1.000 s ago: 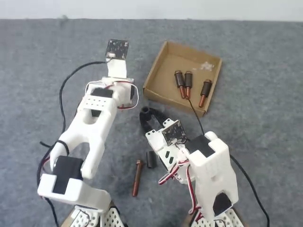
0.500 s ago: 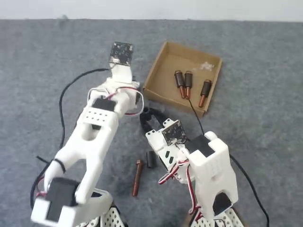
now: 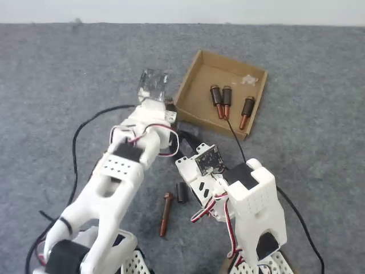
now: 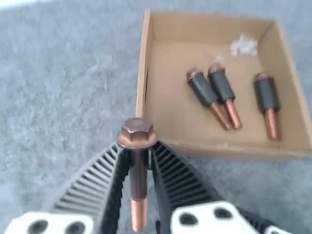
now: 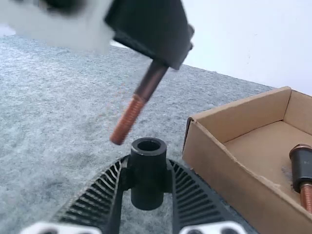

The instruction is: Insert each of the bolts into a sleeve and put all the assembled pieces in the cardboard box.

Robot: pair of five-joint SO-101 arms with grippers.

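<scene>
a: left gripper (image 4: 138, 152) is clamped on a bolt (image 4: 138, 135), fingers pinching the shank just under the hex head, threaded end free beneath them.

b: and the right gripper (image 5: 147, 184) has a sleeve (image 5: 148, 158) squeezed between its fingers, upright, mouth open to the top. the bolt's threaded tip sits just above and to one side of that mouth, tilted, not in the bore yet.

a: how do these pieces handle, you reckon?

b: the bolt looks like solid metal: stiff, dense for its size, smooth on the shank. i'd guess it can swivel in the ribbed fingers if the tip catches the rim. the hold up near the head leaves plenty of length free to go in, which seems right.

a: the sleeve?

b: a rigid dark tube, probably light, nothing fragile. gripped round the middle it shouldn't tip, and the top is left clear.

a: elsewhere, the cardboard box (image 3: 185, 87) sits just beyond both grippers with three assembled pieces (image 3: 226, 100) lying inside.

b: and on the grey carpet (image 3: 57, 85) near the arm bases, a loose bolt (image 3: 165, 214) with a loose sleeve (image 3: 182, 192) just beside it, not touching. one more pair after this one, by my count.
</scene>
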